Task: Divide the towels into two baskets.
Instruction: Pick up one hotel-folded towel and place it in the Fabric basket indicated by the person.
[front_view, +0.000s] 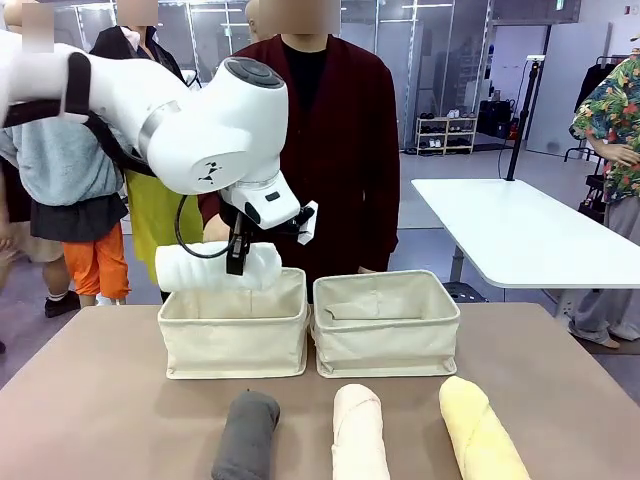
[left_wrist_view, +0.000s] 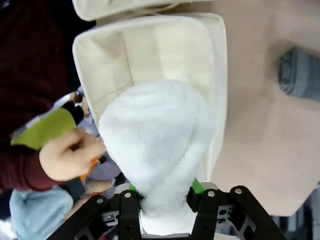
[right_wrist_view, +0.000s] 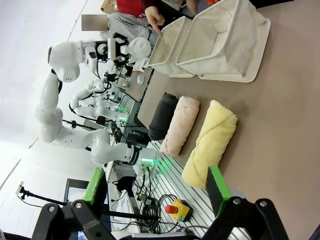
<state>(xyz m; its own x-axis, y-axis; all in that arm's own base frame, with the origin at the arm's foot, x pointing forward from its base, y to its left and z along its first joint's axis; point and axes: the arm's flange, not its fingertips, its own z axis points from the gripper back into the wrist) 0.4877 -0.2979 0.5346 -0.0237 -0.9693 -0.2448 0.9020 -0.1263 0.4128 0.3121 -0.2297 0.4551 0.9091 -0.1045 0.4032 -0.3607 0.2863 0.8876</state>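
My left gripper (front_view: 238, 262) is shut on the white towel (front_view: 218, 268) and holds it just above the far rim of the left basket (front_view: 233, 345). In the left wrist view the white towel (left_wrist_view: 155, 145) sits between the fingers of the gripper (left_wrist_view: 162, 192), over that basket (left_wrist_view: 220, 75). The right basket (front_view: 387, 340) stands beside it. Near the front edge lie the dark grey towel (front_view: 246, 437), the cream towel (front_view: 359, 435) and the pale yellow towel (front_view: 482, 432). My right gripper (right_wrist_view: 156, 185) is open, well back from the yellow towel (right_wrist_view: 210, 142).
A person in a dark red cardigan (front_view: 335, 150) stands right behind the baskets, one hand (left_wrist_view: 67, 157) close to the left basket's far side. A white table (front_view: 520, 235) stands at the back right. Bare brown tabletop (front_view: 560, 360) surrounds the baskets.
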